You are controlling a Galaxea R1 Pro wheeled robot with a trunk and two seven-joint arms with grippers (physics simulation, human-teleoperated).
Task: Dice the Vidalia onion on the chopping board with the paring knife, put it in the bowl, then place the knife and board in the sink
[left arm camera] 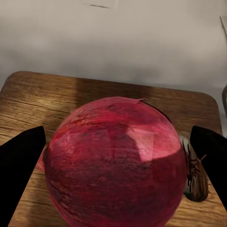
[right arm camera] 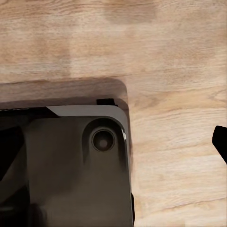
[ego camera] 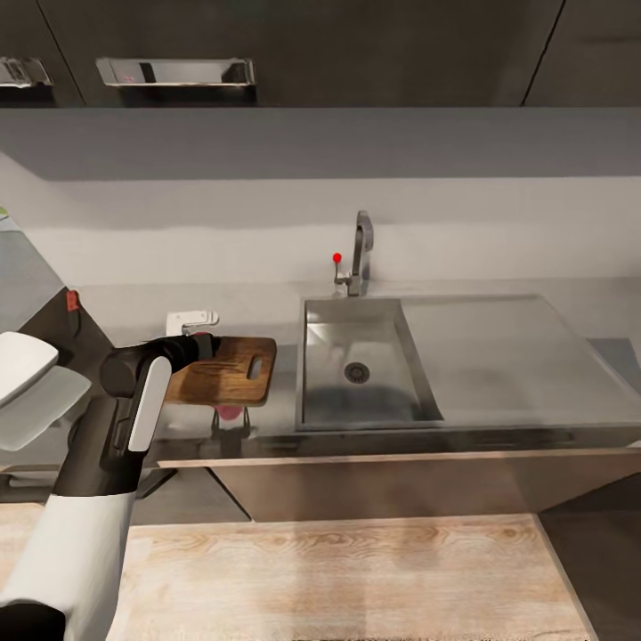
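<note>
1. The left gripper [left arm camera: 113, 156] has its jaws set either side of the onion [left arm camera: 116, 163], seemingly grasping it; contact is hard to confirm.
2. The onion sits between the jaws, over the chopping board [left arm camera: 56, 101], which lies beneath and beyond them on the worktop [ego camera: 499, 352]. I judge this placement readies it for dicing.
3. The sink [ego camera: 356, 365] lies well off to the jaws' right, empty of the onion.
4. The right gripper's [right arm camera: 220, 142] wrist camera looks down at the plank floor [right arm camera: 175, 61]; I cannot tell whether its jaws are parted or clenched.
</note>
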